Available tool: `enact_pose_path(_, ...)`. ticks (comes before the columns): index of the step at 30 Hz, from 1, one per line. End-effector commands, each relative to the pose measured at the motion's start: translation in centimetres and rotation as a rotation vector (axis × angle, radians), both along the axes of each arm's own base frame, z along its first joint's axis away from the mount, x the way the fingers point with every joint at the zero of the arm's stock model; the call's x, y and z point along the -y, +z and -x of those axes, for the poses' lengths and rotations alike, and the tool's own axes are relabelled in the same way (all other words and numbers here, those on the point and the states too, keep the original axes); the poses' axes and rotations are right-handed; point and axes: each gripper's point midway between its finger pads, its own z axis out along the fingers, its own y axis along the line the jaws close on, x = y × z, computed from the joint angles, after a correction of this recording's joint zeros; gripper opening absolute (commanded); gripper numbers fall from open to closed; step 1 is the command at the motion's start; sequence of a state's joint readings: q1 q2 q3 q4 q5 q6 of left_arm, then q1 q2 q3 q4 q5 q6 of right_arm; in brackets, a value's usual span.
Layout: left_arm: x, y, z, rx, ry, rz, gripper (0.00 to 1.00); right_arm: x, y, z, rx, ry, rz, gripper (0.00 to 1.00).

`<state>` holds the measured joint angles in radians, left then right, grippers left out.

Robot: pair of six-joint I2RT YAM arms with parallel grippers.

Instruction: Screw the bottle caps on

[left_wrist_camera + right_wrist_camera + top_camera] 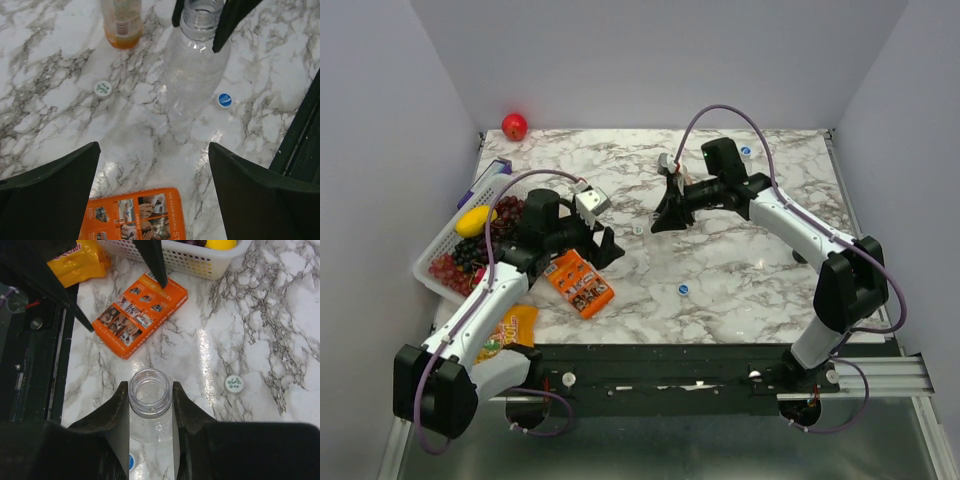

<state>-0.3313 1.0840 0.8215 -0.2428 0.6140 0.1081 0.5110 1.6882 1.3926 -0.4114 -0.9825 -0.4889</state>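
only one cap is on yet, by the look of it. the right gripper (150, 392) pinches the neck of the clear bottle (150, 402), which stands upright on the marble table (770, 290) with its mouth open. the left gripper (154, 150) hangs on the left side of that bottle, jaws spread wide and empty. the whitish cap (103, 88) and a blue cap (225, 100) lie loose on either side of the bottle's base. so picking up, seating and twisting are all left for this bottle.

the right wrist view looks straight down the bare threaded mouth. the left wrist view shows the bottle's body and the orange-liquid bottle (121, 22) beyond it, top cropped. only the top view shows a second blue cap (746, 152) well beyond the bottle. whether that one sits on a third bottle i cannot make out.
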Motion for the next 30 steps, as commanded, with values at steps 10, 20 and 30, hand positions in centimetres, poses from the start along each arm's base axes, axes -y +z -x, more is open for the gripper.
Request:
enact_pose_path(10,5.6,0.7,3.2,0.054,-0.25,0.147,0.99,-1.4,7.1,0.5,-0.131,-0.104,-0.161,0.07)
enact_pose_path(20,8.0,-0.6,2.1,-0.048,-0.247,0.194,0.99,-2.4,10.7,0.6,-0.227,-0.102,-0.287,0.06)
enact_pose_path(30,9.0,0.3,2.8,-0.047,-0.334,0.253,0.8,-2.3,10.4,1.4,-0.255,-0.092,-0.288,0.07)
